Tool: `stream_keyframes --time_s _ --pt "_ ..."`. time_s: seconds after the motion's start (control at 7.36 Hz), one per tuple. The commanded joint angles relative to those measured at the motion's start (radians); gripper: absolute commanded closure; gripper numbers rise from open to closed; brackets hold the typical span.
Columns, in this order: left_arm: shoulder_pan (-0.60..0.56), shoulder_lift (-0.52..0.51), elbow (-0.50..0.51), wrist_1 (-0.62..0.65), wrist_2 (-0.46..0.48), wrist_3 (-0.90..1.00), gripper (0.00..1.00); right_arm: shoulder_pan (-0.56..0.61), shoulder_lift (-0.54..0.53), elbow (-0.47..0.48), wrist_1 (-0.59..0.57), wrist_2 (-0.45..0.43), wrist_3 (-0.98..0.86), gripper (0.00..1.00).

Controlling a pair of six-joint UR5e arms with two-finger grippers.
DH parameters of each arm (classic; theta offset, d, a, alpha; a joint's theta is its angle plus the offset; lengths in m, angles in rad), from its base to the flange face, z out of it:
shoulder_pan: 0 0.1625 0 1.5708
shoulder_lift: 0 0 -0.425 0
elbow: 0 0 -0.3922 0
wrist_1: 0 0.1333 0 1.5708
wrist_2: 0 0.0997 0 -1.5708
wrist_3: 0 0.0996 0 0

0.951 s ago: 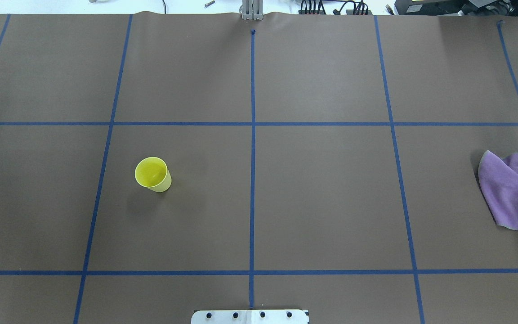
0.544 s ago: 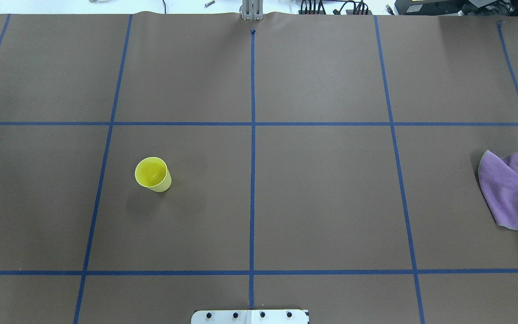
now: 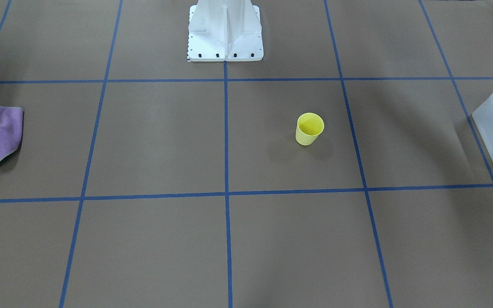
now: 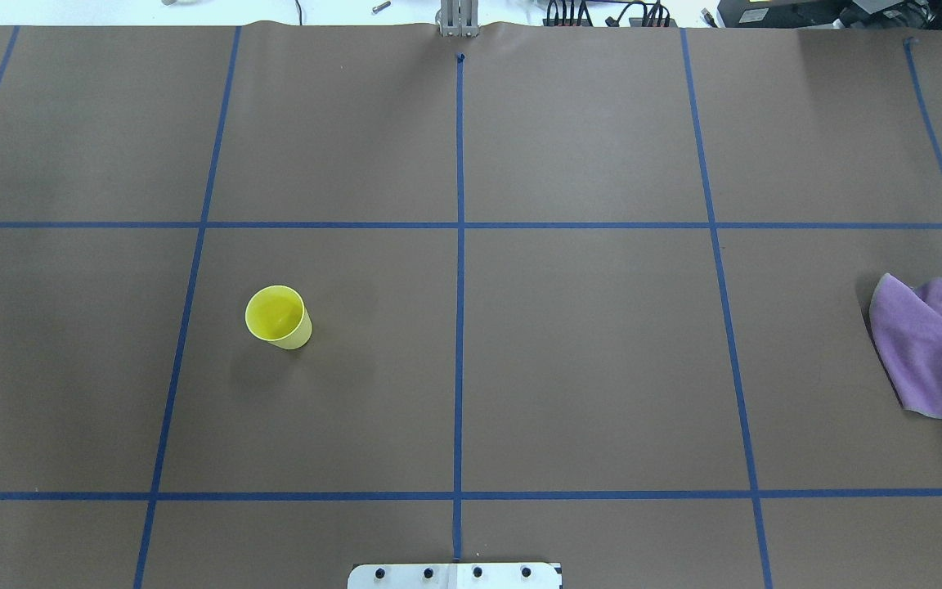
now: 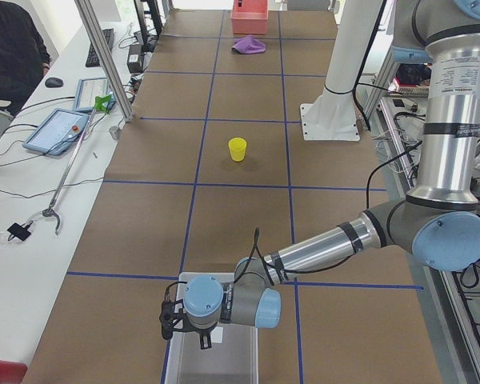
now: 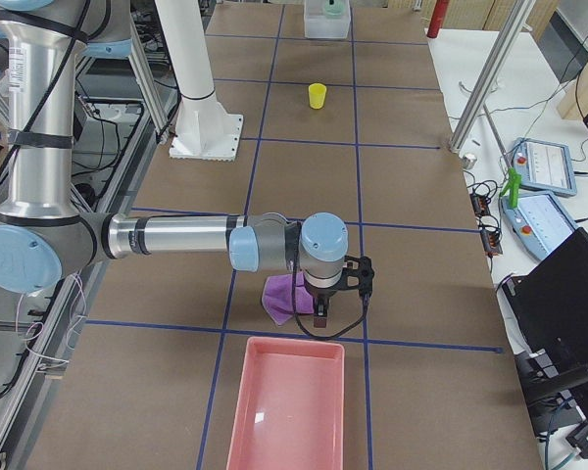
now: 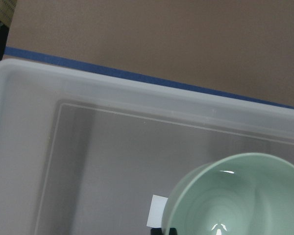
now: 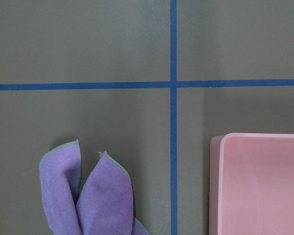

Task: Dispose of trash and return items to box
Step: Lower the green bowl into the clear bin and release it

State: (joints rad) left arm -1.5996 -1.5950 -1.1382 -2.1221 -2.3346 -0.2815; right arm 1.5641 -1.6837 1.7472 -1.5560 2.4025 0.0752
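teal bowl (image 7: 245,196) over the box (image 7: 137,90) — cup (image 4: 277,317) (yellow) upright

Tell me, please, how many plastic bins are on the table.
2: the translucent box at the end of the table on the robot's left, and a pink bin at the opposite end.

**Brown table, taped into a grid**

The table (image 4: 585,368) is covered in brown paper and crossed by blue tape (image 4: 459,245) that marks it into large squares. A yellow cup (image 4: 277,316) stands upright in a square on the robot's left. A crumpled purple cloth (image 4: 929,348) lies far to its right, near a pink tray (image 6: 289,411) at that end. A frosted box (image 3: 492,141) sits at the left end. The robot's white pedestal (image 3: 225,30) is bolted at the middle of one long edge.
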Motion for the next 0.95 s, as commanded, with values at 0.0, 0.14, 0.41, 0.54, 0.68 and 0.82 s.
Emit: stream_keyframes --time_s 0.0,0.14,0.41,0.54,0.68,0.82 --pt "0.024 0.029 -0.02 -0.033 -0.002 -0.037 1.0 -0.002 -0.001 0.0 -0.001 0.001 0.0 0.0" --pt "0.047 0.07 -0.02 -0.117 0.0 -0.086 1.0 -0.004 -0.001 0.0 -0.001 0.001 0.0 0.0" --pt "0.066 0.113 -0.017 -0.193 0.0 -0.117 1.0 -0.004 -0.001 0.0 -0.001 0.0 0.0 0.0" --pt "0.066 0.116 -0.017 -0.193 0.0 -0.12 1.0 -0.004 -0.002 0.0 -0.001 0.001 0.0 0.0" --pt "0.066 0.115 -0.017 -0.193 0.001 -0.123 0.68 -0.004 -0.002 0.0 -0.001 0.001 0.0 0.0" --pt "0.066 0.115 -0.017 -0.199 0.001 -0.116 0.01 -0.004 -0.002 0.0 -0.001 0.0 0.0 0.0"
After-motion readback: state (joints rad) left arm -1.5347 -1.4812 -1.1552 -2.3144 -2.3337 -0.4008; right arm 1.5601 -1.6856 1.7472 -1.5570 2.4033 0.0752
